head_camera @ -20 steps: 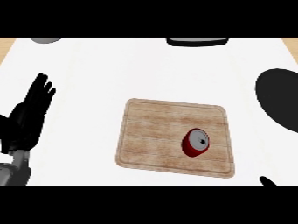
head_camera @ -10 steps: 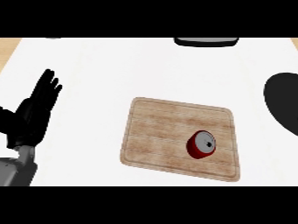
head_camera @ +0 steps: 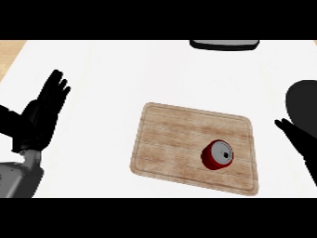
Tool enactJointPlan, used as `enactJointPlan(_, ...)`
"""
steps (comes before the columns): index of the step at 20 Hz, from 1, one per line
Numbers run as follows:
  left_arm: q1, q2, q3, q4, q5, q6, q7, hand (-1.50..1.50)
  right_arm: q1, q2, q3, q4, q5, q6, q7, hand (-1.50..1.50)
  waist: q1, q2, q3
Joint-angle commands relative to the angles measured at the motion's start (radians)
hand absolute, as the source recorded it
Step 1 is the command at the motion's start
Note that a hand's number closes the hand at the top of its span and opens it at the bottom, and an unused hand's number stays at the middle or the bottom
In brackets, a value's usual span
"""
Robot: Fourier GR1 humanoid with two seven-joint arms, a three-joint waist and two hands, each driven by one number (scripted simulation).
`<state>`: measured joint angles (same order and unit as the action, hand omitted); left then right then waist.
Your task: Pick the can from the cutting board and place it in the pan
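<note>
a kitchen: white counter point(head_camera: 154, 69) with a wooden cutting board point(head_camera: 181, 139) and black pan point(head_camera: 315, 111).

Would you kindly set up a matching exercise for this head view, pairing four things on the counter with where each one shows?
Things:
1. can
2. pan
3. left hand
4. cutting board

Places:
A. at the view's left, open, fingers up
B. at the right edge, a black round shape
C. standing on the board's right part, towards its near edge
D. on the white counter, in the middle of the view

Pairs: 1-C, 2-B, 3-A, 4-D
</note>
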<state>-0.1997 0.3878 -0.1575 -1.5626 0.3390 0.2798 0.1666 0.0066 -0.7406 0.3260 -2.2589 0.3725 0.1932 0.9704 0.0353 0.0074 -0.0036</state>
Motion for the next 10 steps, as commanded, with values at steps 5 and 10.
enactJointPlan(5, 0.077, -0.003, 0.016, -0.041, -0.005, -0.017, -0.012, 0.0, -0.229, 0.145, 0.217, 0.066, -0.05, 0.156, 0.315, -1.5, -0.004, -0.006, 0.001)
enactJointPlan(10, 0.027, -0.02, 0.017, -0.018, -0.021, 0.004, 0.009, 0.0, -0.283, 0.082, 0.242, 0.086, -0.067, 0.244, 0.353, -1.5, -0.018, -0.008, 0.0)
